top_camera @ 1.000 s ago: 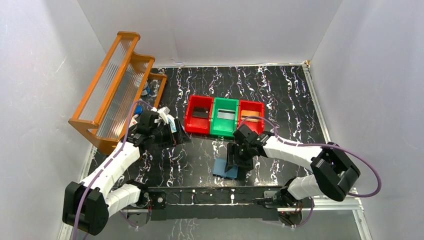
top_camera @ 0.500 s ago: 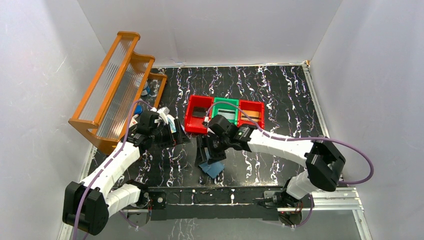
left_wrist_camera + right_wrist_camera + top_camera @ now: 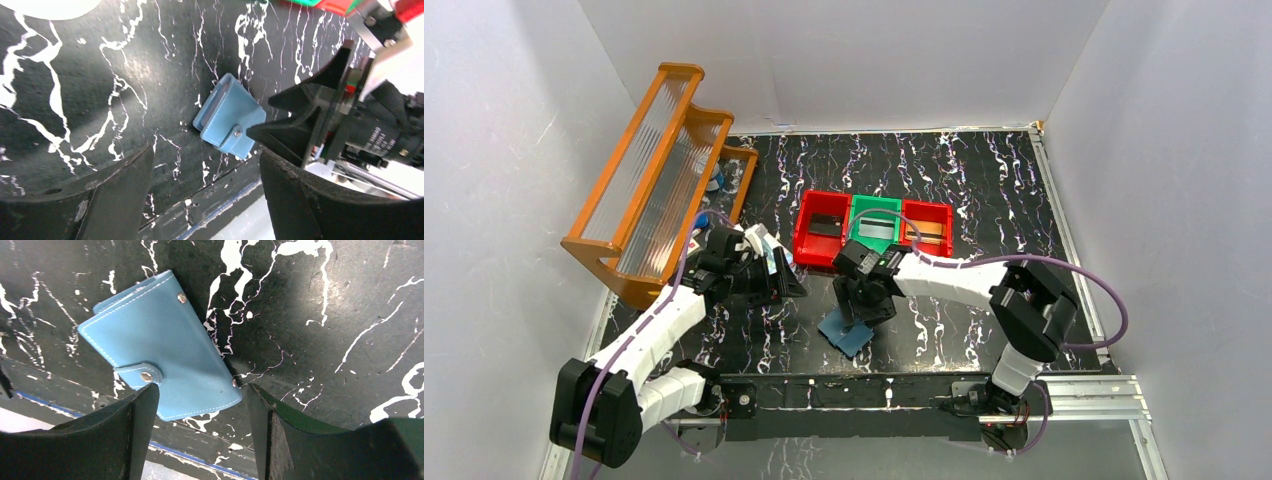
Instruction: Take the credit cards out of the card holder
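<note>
The blue card holder (image 3: 844, 336) lies flat and snapped closed on the black marbled table near the front edge, turned at an angle. My right gripper (image 3: 865, 300) hovers just over it, open. In the right wrist view the holder's (image 3: 160, 347) lower corner sits between the spread fingers of the right gripper (image 3: 202, 388) without being pinched. My left gripper (image 3: 780, 281) is open and empty to the left, facing the holder (image 3: 230, 119). A black card (image 3: 827, 225), a grey card (image 3: 876, 230) and a tan card (image 3: 927, 232) each lie in a bin.
Three bins stand in a row behind the holder: red (image 3: 804, 238), green (image 3: 873, 262), red (image 3: 948, 222). A wooden rack (image 3: 654, 180) leans at the far left. A white-and-blue case (image 3: 764, 245) sits by the left wrist. The table's front rail (image 3: 854, 390) runs just below the holder.
My right gripper swung left across the table, and the card holder moved left with it and turned. The left gripper narrowed slightly and shifted a little.
</note>
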Robot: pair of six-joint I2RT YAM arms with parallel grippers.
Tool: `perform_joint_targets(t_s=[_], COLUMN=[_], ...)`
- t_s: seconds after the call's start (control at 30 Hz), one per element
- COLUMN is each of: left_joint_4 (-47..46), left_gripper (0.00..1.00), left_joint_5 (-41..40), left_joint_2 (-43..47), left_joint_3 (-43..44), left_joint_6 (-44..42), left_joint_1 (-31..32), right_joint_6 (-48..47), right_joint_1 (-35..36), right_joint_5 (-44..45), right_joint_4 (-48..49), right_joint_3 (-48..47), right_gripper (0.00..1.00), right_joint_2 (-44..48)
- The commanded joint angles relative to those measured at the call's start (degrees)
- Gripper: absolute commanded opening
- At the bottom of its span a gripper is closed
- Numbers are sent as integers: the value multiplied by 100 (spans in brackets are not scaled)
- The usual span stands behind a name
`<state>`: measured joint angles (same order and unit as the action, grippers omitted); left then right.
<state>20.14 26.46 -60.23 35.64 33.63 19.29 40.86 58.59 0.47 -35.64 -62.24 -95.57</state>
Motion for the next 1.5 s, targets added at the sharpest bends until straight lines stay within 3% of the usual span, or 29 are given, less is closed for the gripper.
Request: perform_joint_targets(t_s=[0.0,0.13,0.47,0.6,0.87,1.27,1.47], left_joint_4=[98,30,-105,-89,874,898,971], left_gripper=[73,71,63,56,50,53,52], left_joint_5=[845,970,650,355,-1025,-915,-1150], left_joint_2=[-36,12,-464,-716,-992,-2029,-2368], left_joint_3=[-200,-355,-181,19,799,1595,1755], left_joint_6=[181,291,495,553,27,-1348,-1645], left_joint_1=[58,171,916,1262,1675,2618,2738], right_joint_6=[-97,14,951,1251,1288,1546,1587], right_joint_1=[3,4,-2,-3,-137,-536,-615], right_joint_5=[-203,-418,-905,-1059,-1171,-1402,-1434], right_joint_4=[292,699,2097,2614,2746,3374,3390], right_joint_3=[171,460,1440,1675,1684,2177,2219], right_gripper=[72,68,42,25,19,22,22], right_joint_2=[-135,-160,99,88,-57,289,285])
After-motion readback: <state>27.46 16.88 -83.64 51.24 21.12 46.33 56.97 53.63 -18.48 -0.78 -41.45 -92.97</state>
